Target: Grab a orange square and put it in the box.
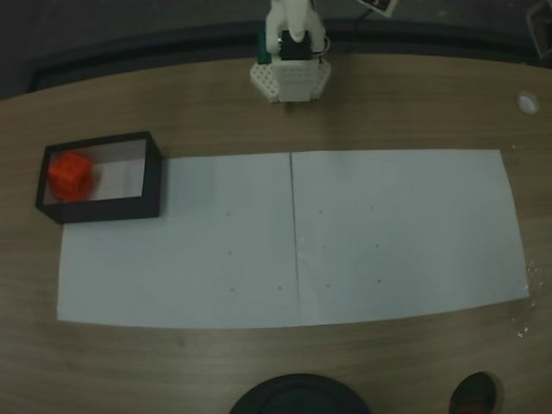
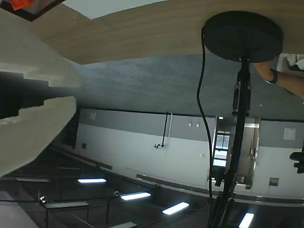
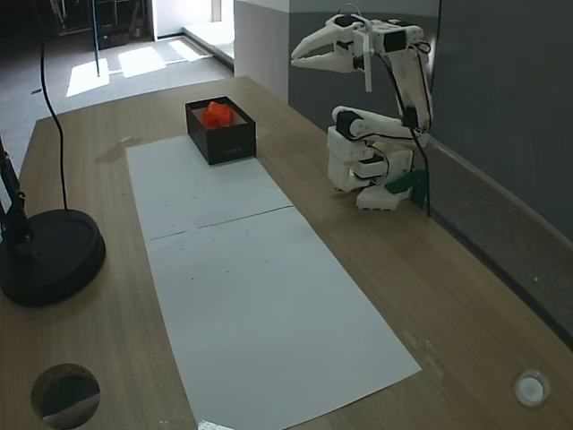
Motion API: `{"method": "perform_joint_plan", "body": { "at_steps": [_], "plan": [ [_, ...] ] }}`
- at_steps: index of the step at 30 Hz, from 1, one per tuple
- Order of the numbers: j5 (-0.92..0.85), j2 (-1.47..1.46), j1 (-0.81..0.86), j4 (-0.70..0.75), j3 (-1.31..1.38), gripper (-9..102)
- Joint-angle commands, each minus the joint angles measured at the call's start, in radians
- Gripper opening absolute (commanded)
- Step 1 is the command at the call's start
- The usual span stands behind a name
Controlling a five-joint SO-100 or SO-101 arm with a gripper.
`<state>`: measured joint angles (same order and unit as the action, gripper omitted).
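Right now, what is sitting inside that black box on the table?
An orange square lies inside the box, toward its left end in a fixed view, on the pale floor. The near wall hides a strip of the floor, so that strip cannot be checked.

Orange square (image 1: 70,175) in box (image 1: 152,177), box on paper (image 1: 388,233) corner.

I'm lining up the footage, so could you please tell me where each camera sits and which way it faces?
A fixed view: overhead, looking straight down at the white paper, the box and the arm's base.
Wrist view: on the arm, facing out across the room, both end effector fingers at left.
A fixed view: from the table's end, looking along it at the folded arm.
Both fixed views share the orange square in the box.
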<state>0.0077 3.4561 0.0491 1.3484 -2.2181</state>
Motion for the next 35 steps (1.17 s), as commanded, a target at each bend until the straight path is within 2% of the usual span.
{"method": "perform_joint_plan", "body": {
  "at_steps": [1, 7, 15, 20, 35],
  "plan": [
    [0.117, 0.017, 0.009, -0.092, -0.166, 0],
    [0.135, 0.017, 0.012, -0.110, -0.512, 0],
    [0.133, 0.018, 0.002, -0.109, -0.795, 0],
    [0.133, 0.018, 0.003, -0.057, -0.785, 0],
    [0.037, 0.018, -0.072, -0.057, -0.784, 0]
  ]
}}
